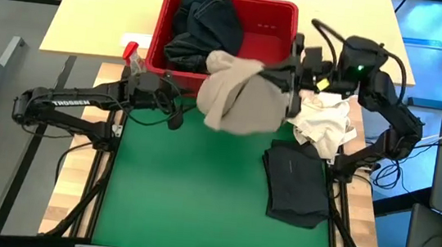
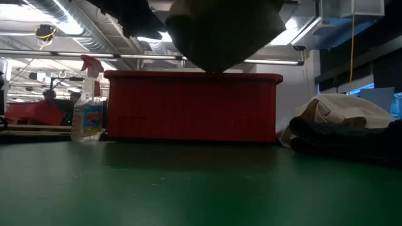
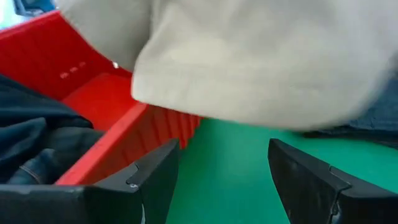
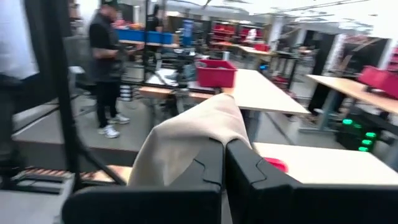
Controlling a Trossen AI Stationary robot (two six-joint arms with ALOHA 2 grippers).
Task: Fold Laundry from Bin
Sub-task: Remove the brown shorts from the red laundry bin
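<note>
Green mat (image 1: 198,187): covers the near half of the table; bare in the middle.

Folded dark garment (image 1: 297,185): lies flat on the mat's right side, set back from the front edge. In the low view it shows as a dark heap (image 2: 352,141) at the right.

White cloth bundle (image 1: 323,126): crumpled just behind the folded dark garment, touching its far edge.

Left gripper (image 1: 175,106): at the mat's far left edge, just beside the bin's near wall. Fingers (image 3: 152,180) spread wide, nothing between them; the khaki cloth hangs just ahead of the tips, no contact visible.

Khaki-beige garment (image 1: 240,97): lifted clear of the table, drooping in a bunch over the bin's near right corner and the mat's far edge. Its lower end hangs in front of the bin in the low view (image 2: 220,34).

Right gripper (image 1: 290,75): above the bin's near right corner, clenched on the upper fold of the khaki-beige garment; the right wrist view shows cloth (image 4: 186,140) pinched between the closed fingers.

Bin (image 1: 276,31): red, on the far half of the table. Dark garments (image 1: 202,27) piled in its left part.

Spray bottle (image 2: 88,103): upright just left of the bin.

Person (image 4: 106,62): standing in the room beyond.
</note>
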